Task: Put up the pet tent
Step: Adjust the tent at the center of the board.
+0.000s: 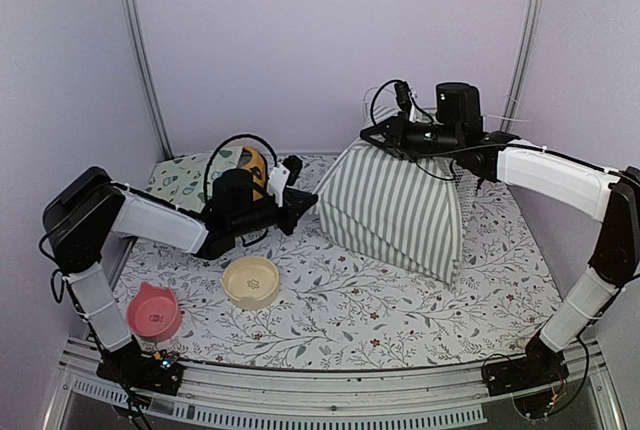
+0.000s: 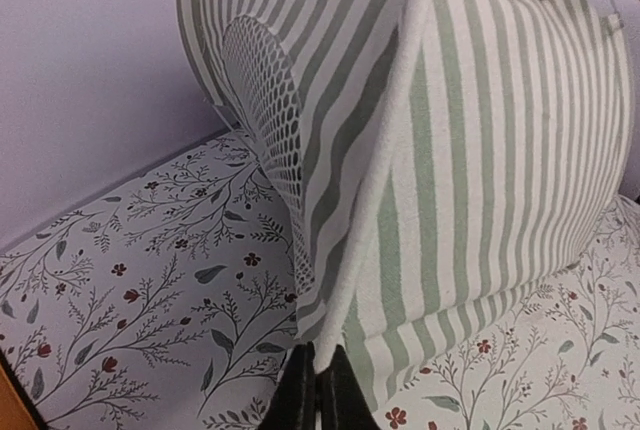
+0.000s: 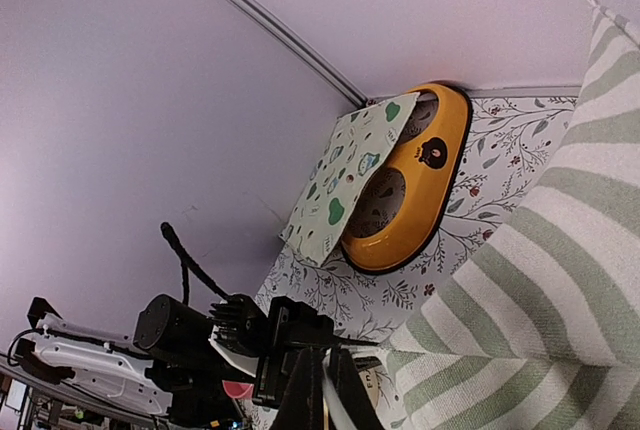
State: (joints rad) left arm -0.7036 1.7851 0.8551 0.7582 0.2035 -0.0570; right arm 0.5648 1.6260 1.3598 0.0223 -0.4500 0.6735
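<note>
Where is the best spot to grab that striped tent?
Probably the white edge running up the left corner of the tent, low down, coming from the left. It is a narrow ridge standing out from loose fabric, thin enough for jaws to pinch.

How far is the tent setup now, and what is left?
Done: the pet tent is raised, its striped walls spread. In hand: the right gripper is shut at its top, the left gripper shut on the white pole edge low down. Left: it seems held up by both grips, not yet standing alone.
</note>
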